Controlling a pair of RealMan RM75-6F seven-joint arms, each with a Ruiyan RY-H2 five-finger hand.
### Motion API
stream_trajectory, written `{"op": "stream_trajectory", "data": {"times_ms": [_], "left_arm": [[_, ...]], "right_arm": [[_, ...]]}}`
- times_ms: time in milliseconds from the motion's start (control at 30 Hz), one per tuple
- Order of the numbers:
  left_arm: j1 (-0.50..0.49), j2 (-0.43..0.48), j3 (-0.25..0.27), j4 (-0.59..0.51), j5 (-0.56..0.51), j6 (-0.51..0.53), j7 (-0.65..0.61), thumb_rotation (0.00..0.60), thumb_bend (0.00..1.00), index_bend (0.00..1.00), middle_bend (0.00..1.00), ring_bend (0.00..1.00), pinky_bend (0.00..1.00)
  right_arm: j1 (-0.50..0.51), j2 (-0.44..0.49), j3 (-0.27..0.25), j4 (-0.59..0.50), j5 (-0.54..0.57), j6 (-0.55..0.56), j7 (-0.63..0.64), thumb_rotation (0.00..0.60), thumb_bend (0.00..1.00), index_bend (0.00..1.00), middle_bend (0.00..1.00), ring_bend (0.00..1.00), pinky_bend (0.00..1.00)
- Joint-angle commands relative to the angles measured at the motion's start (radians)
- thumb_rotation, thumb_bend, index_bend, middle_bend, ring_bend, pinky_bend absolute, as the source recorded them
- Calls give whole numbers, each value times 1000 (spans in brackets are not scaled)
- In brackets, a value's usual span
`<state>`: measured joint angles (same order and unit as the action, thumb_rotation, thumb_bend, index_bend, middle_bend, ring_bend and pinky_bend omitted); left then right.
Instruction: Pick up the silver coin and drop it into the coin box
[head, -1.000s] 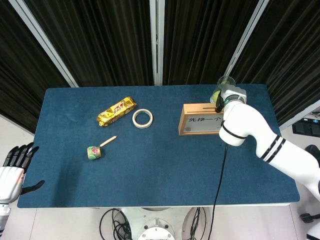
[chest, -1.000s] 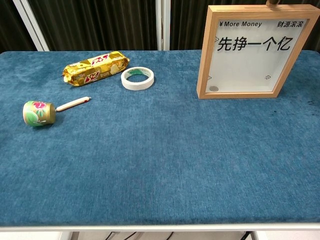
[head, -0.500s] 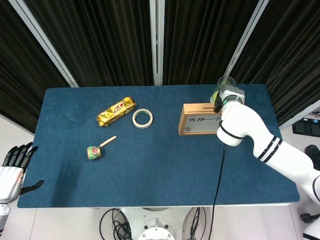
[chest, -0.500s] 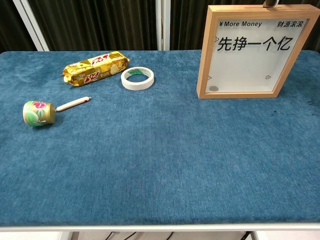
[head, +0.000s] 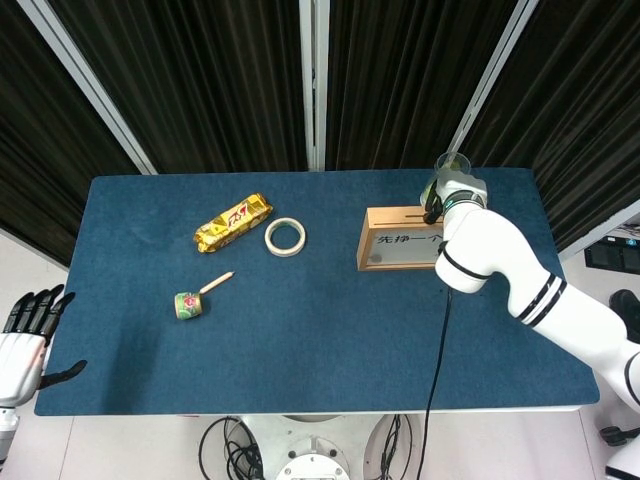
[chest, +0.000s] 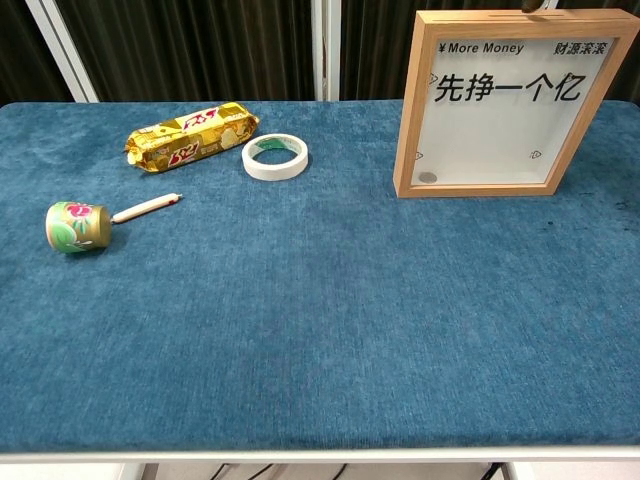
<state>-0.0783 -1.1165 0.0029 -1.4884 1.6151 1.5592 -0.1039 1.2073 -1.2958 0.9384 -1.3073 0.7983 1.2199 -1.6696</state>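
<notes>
A glossy white right arm with black ring bands and a trailing black cable fills the frame's right side; lower left, a white left hand with black fingers.

On the blue surface lie a gold snack packet, a tape roll just beside it, a small green can and a pencil

Left hand hangs open, fingers spread; right arm reaches forward.
</notes>
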Motion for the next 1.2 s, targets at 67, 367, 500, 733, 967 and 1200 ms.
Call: {"op": "stream_trajectory", "data": {"times_ms": [67, 367, 500, 733, 967, 1200], "left_arm": [[0, 1, 0, -1, 1, 0, 1, 600, 98, 78, 0, 0, 0], [1, 4, -3, -7, 1, 6, 4, 600, 98, 78, 0, 0, 0], [4, 6, -5, -10, -1, 12, 5, 600, 98, 78, 0, 0, 0], [9, 6, -7, -16, -4, 18, 16, 600, 98, 78, 0, 0, 0], [8, 1, -6, -40, 2, 16, 71, 600, 98, 78, 0, 0, 0], [6, -13, -3, -48, 0, 4, 113, 600, 98, 78, 0, 0, 0]], "right_arm": [[-9, 4, 17, -9, 10, -3, -5, 600, 345, 142, 19, 0, 0], [-100, 85, 101, -145, 36, -64, 11, 600, 346, 137, 17, 0, 0], [-249, 201, 161, -351, -5, -167, 36, 600, 345, 137, 16, 0, 0], [-868, 378, 198, -915, -759, -402, 322, 600, 342, 131, 10, 0, 0], [-1482, 122, -119, -911, -2106, -377, 822, 600, 321, 43, 0, 0, 0], [-1548, 43, -491, -425, -2718, -2, 1441, 600, 279, 0, 0, 0, 0]]}}
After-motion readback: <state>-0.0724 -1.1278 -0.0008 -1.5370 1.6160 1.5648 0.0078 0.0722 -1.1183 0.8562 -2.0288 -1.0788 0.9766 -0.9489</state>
